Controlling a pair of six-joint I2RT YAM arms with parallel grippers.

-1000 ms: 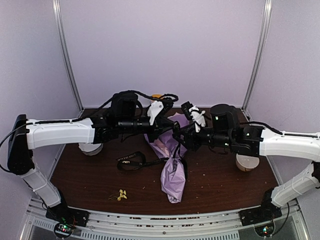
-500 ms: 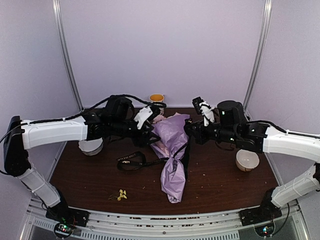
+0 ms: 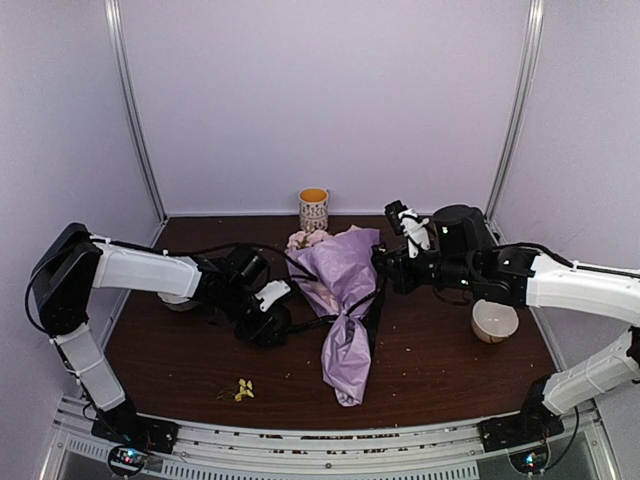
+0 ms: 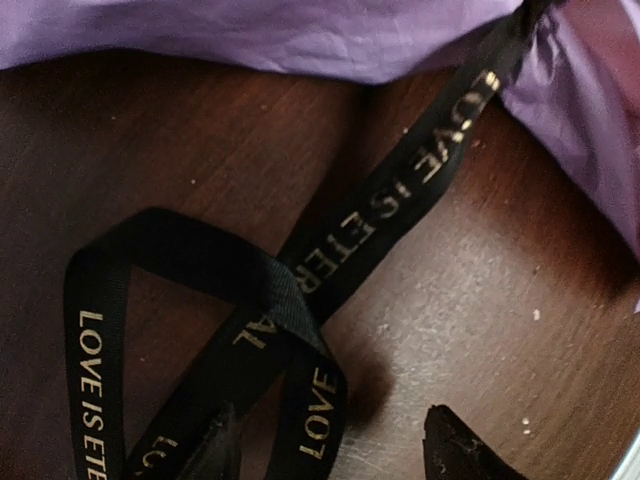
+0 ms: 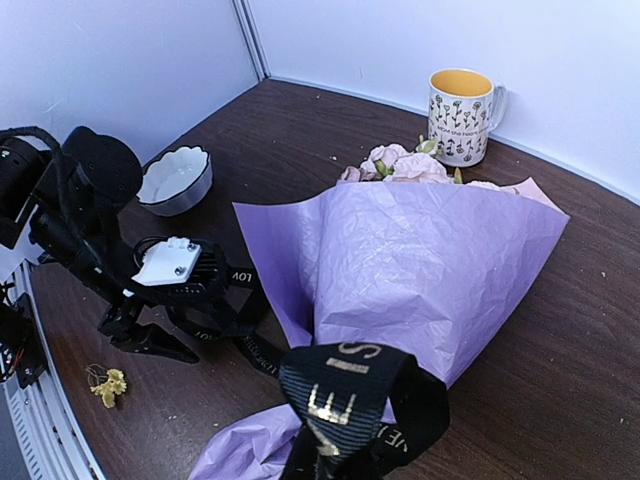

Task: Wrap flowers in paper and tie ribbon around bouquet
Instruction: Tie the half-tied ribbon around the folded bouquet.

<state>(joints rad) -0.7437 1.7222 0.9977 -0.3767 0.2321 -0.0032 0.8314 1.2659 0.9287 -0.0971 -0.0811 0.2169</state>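
Left end effector (image 4: 330, 452): your jaws stand well apart, low over the desk (image 3: 440, 365), just left of the bouquet's waist. Nothing is clamped.
Left fingertips (image 4: 222, 448): the ribbon's loose loop lies on the wood between and just ahead of them. You cannot tell from the wrist view whether the left tip touches the band.
Right end effector (image 3: 385, 262): closed tight on the ribbon (image 4: 400, 190). A bunched fold of it sits right at the fingers in your right wrist view, raised beside the bouquet's right edge.
Ribbon: black with gold lettering. From the loop near your left fingers, one strand runs across the desk and under the paper (image 4: 300, 40) at the narrow waist. Another length climbs along the right side to your right grip.
Bouquet (image 3: 345, 300): lying on the desk between the arms, wide end toward the back wall, narrow tail toward the bases.
Flowers (image 5: 400, 165): pale pink blooms showing at the wide end, near the mug (image 5: 462, 115).
Loose blossoms (image 3: 243, 390): small yellow bits on the desk, front left, well apart from the bouquet.
Bowls: one white bowl (image 5: 178, 178) behind your left arm, another (image 3: 495, 322) under your right arm.
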